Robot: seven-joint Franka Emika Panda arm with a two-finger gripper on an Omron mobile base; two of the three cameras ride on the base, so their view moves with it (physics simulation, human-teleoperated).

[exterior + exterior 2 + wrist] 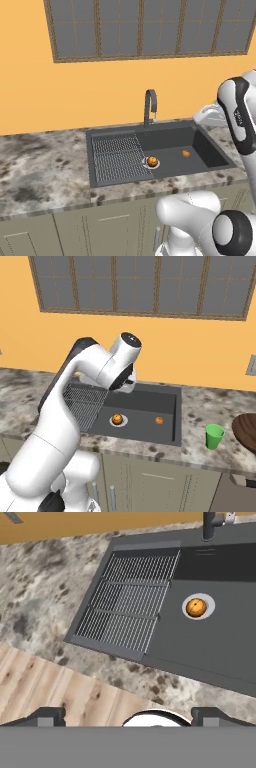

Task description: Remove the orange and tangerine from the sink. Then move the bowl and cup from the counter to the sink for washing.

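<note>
Both fruits lie in the sink (200,142), so the step in hand looks like the first pick. The gripper (128,717) hangs high above the near desk (40,170) edge with its jaws wide apart and empty. To do it well, bring the jaws straight down over one fruit, centred, and close only once the tips sit below its widest part, since a round fruit rolls from a glancing touch. The larger fruit (196,607), orange and round, rests on the silver drain (209,607) just right of the grid (127,602); the smaller fruit (186,153) lies on the basin floor further right. The green cup (215,436) and brown bowl (246,428) wait on the desk, right of the sink.
</note>
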